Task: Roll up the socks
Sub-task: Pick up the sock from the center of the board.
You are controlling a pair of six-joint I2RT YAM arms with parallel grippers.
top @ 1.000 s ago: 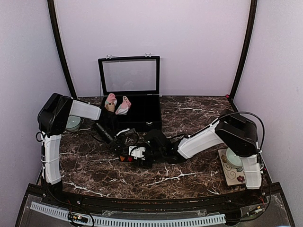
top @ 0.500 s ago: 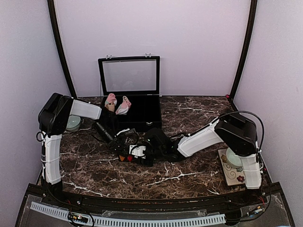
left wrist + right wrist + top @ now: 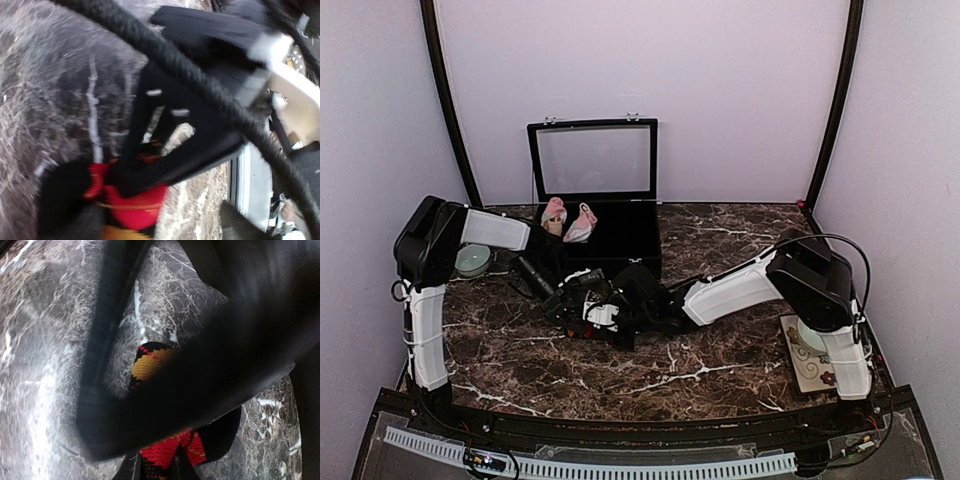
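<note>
The black argyle sock, with red and yellow diamonds, lies bunched on the marble table left of centre. My right gripper is shut on the sock's red part; its fingers pinch the fabric at the bottom of the right wrist view. My left gripper stands open around the same sock, tight against the right gripper, and its view is blurred. A pink sock rests in the black case, toward its back left corner.
A black case with a raised glass lid stands at the back. An upright pink-topped roll sits beside the pink sock. A pale dish lies far left, a patterned mat with a cup far right.
My left jaws have opened off the sock. The right jaws have closed on its red part. Both grippers and the sock shifted a little left and back.
</note>
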